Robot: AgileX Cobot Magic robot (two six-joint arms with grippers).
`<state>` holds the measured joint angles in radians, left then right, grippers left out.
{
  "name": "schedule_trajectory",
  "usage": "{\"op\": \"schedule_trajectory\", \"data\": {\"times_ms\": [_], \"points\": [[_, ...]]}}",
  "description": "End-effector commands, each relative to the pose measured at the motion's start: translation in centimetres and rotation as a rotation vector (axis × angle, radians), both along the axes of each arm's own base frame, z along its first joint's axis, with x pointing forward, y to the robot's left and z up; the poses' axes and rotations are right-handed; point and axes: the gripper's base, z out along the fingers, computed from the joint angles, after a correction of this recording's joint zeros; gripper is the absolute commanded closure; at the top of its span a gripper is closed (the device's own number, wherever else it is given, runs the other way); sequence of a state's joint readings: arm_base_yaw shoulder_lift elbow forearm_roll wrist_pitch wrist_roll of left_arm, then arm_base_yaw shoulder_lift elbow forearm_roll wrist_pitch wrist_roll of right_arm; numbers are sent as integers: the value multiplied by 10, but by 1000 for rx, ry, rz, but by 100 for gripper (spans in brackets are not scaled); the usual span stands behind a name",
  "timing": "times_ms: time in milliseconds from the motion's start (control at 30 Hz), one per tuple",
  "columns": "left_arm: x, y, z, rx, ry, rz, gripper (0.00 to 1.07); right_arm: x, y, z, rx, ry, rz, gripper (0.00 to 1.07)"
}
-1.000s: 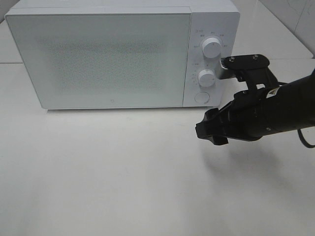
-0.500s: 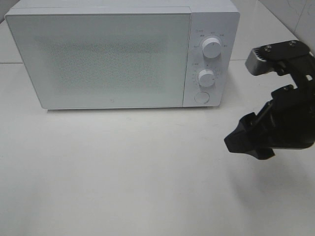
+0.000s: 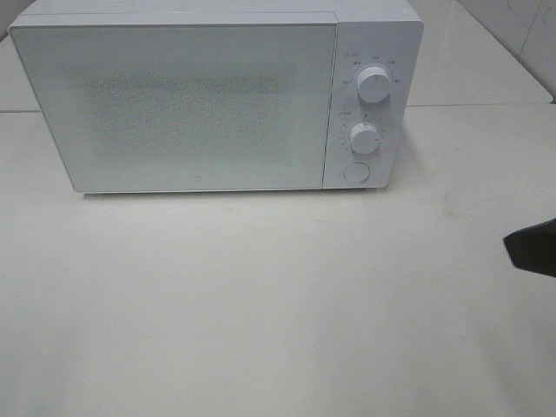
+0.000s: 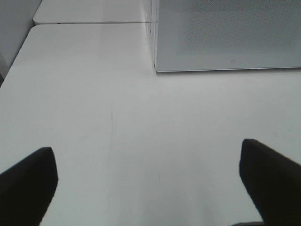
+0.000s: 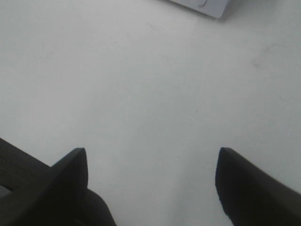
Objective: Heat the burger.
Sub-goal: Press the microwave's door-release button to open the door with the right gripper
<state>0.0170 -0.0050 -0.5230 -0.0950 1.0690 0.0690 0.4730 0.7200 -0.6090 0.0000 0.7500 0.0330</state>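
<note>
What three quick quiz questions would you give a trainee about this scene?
1. True or false: the microwave door is shut.
2. How many round knobs are on its panel? A) none B) two C) five
3. Short answer: what does the right gripper hold?

Key:
1. True.
2. B.
3. Nothing; it is open over bare table.
</note>
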Motion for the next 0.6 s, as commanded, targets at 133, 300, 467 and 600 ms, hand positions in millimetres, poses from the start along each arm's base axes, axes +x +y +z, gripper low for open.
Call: {"op": "schedule_trajectory", "data": {"times_ms": [133, 300, 467, 600], "points": [[-2, 0, -1, 0, -10, 6, 7, -34, -21, 14, 22, -92, -29, 28], [-2, 0, -1, 0, -10, 6, 7, -58, -41, 14, 32, -79, -172, 31], [-2, 0, -1, 0, -10, 6, 7, -77, -52, 17, 34, -174, -249, 31], [-2, 0, -1, 0, -10, 6, 7, -95, -57, 18, 60, -267, -299, 31]]}}
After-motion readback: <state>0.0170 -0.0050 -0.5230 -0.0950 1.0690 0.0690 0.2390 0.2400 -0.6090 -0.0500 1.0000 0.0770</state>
